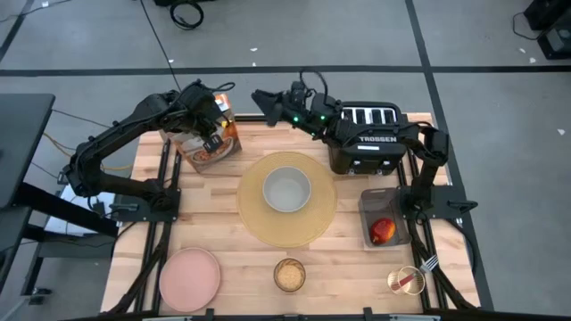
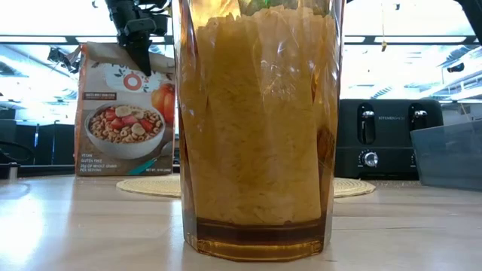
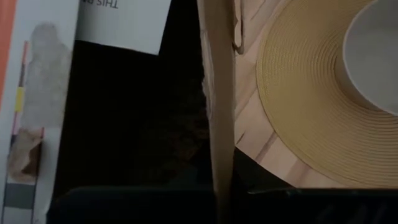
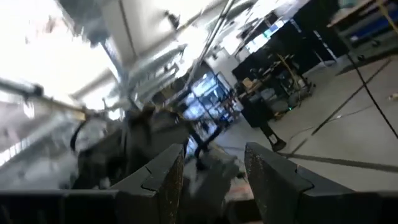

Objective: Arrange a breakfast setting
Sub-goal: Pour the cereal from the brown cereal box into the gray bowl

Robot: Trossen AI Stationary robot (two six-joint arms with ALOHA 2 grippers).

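My left gripper [image 1: 212, 134] is shut on the open top of a cereal box [image 1: 207, 147] at the table's far left. In the low view the box [image 2: 124, 113] stands upright on its bottom. My right gripper [image 1: 260, 96] hangs open and holds nothing, raised over the far edge between the box and the toaster. The tan placemat [image 1: 285, 223] lies mid-table with the grey bowl [image 1: 286, 190] on it. The pink plate [image 1: 189, 276] and the amber glass [image 1: 289, 275], filled with pale cereal, sit near the front edge. The apple [image 1: 383, 231] rests in a grey bin, and the fork [image 1: 416, 278] lies at the near right. My left gripper pinches the box's top edge, a thin cardboard wall [image 3: 217, 155] at the open mouth. The fingers [image 2: 141, 53] come from above and slant down. In the wrist view the wall runs down between the dark fingers, which hide the contact itself. The box stays on the table.
The black four-slot toaster [image 1: 370, 134] stands at the far right under my right arm. The grey bin [image 1: 373, 203] sits in front of it. Bare wood shows between the placemat and the pink plate, and to the right of the glass.
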